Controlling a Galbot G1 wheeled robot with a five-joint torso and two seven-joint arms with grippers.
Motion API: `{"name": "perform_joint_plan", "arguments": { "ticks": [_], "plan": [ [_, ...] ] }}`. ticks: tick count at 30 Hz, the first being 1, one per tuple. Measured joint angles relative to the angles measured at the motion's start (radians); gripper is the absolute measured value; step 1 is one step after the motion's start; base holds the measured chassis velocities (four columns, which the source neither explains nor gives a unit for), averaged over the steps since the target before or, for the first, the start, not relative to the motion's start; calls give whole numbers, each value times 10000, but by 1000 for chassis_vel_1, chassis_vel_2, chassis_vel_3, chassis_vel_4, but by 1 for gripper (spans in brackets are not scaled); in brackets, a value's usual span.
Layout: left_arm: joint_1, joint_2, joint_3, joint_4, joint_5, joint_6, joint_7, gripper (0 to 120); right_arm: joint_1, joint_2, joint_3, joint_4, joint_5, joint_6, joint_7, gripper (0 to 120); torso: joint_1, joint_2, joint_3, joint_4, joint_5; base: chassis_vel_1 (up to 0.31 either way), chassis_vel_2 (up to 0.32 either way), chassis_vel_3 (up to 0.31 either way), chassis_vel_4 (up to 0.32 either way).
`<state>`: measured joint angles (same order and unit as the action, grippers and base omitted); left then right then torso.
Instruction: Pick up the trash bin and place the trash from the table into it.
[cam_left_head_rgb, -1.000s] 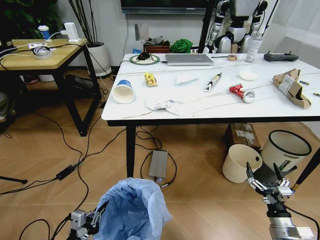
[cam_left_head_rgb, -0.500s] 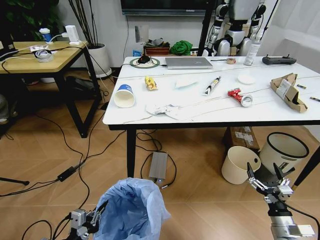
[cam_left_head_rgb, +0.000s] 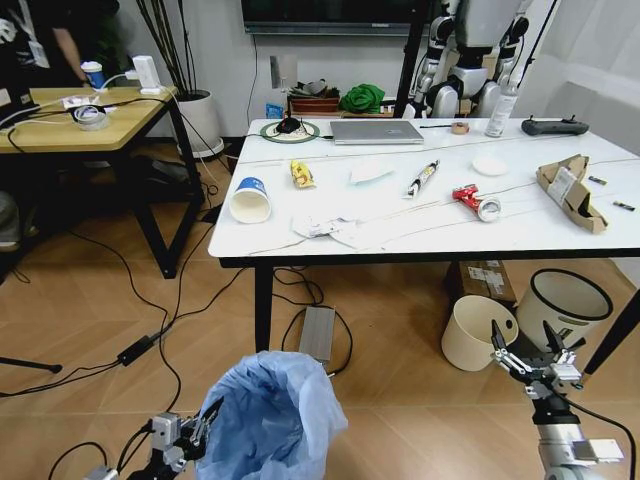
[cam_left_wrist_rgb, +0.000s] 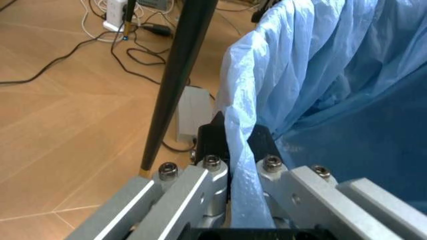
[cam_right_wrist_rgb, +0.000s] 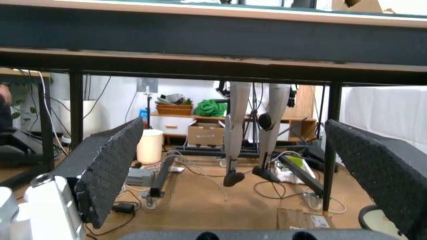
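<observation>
Low in the head view, the left gripper (cam_left_head_rgb: 205, 420) has its jaws closed on the rim of the small round trash bin lined with a crinkly light-blue plastic bag (cam_left_head_rgb: 270, 415). The left wrist view shows the bag's edge (cam_left_wrist_rgb: 243, 165) pinched between the two black fingertips (cam_left_wrist_rgb: 213, 137). The bin sits above the wooden floor, in front of the large white marble-look worktop with black metal legs (cam_left_head_rgb: 420, 235) and well apart from it. Its mouth faces up; the bag puffs over the rim, and nothing can be made out inside it.

The right gripper (cam_left_head_rgb: 527, 347) hangs low on the robot's right, below the worktop's edge, jaws spread wide and holding nothing; in the right wrist view both black pads (cam_right_wrist_rgb: 110, 170) stand far apart under the worktop's dark frame.

The trash lies scattered on the worktop: a blue-and-white paper cup (cam_left_head_rgb: 249, 199) on its side near the left end with its open mouth facing the robot, a yellow wrapper (cam_left_head_rgb: 300, 174) just behind it, crumpled white tissues (cam_left_head_rgb: 325, 226) near the front edge, a crushed red can (cam_left_head_rgb: 470, 197), a round white lid (cam_left_head_rgb: 490, 164) and torn brown cardboard (cam_left_head_rgb: 568, 189) toward the right end.

On the floor beneath the right end stand a cream bucket (cam_left_head_rgb: 476, 332) and a dark-rimmed bin with a white liner (cam_left_head_rgb: 565, 305), side by side, both open-topped.
</observation>
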<state>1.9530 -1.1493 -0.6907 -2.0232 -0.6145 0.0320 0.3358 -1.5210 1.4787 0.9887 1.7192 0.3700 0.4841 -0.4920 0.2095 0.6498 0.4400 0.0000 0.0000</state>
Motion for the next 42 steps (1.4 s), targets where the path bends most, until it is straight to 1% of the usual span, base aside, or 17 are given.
{"name": "perform_joint_plan", "arguments": {
  "ticks": [6,11,13,16,20,23,27,30,33,40,42],
  "plan": [
    [90,60,6,-34,-40,-4,-76,0,-41,142,8,69,-38,1,1,100,97,247,148,0,0,0,0,0,0],
    [184,79,-52,-74,-41,-39,-84,0,-42,86,-4,134,-105,-3,1,100,206,497,288,0,1,0,0,0,0],
    [185,78,-66,-79,-38,-45,-84,0,-43,76,-6,143,-108,-6,1,100,222,532,306,0,0,0,0,0,0],
    [184,87,-92,-136,-24,-46,-85,0,-87,61,-24,192,-160,-10,1,100,295,710,412,0,0,0,0,0,0],
    [184,110,-141,-169,-24,-46,-86,0,-121,87,-39,246,-192,-10,1,100,344,823,472,0,0,0,0,0,0],
    [258,139,-211,-213,-23,-46,-86,0,-159,118,-49,282,-215,-7,0,100,423,1019,593,0,0,0,0,0,0],
    [303,132,-238,-242,-23,-47,-85,0,-169,119,-51,293,-218,-4,-2,100,471,1136,659,0,0,0,0,0,0],
    [330,113,-270,-254,-3,-51,-78,0,-169,123,-67,337,-220,-1,-4,100,551,1323,769,0,0,0,0,0,0],
    [329,107,-275,-253,2,-52,-73,0,-172,126,-73,363,-221,-3,-3,100,579,1398,815,0,0,0,0,0,0],
    [318,72,-231,-260,58,-50,-67,0,-214,127,-79,449,-231,-17,1,100,728,1768,1038,0,0,0,0,0,0],
    [320,68,-228,-264,71,-50,-67,0,-229,123,-78,453,-231,-17,1,100,751,1820,1067,0,0,0,0,0,0]
  ]
}}
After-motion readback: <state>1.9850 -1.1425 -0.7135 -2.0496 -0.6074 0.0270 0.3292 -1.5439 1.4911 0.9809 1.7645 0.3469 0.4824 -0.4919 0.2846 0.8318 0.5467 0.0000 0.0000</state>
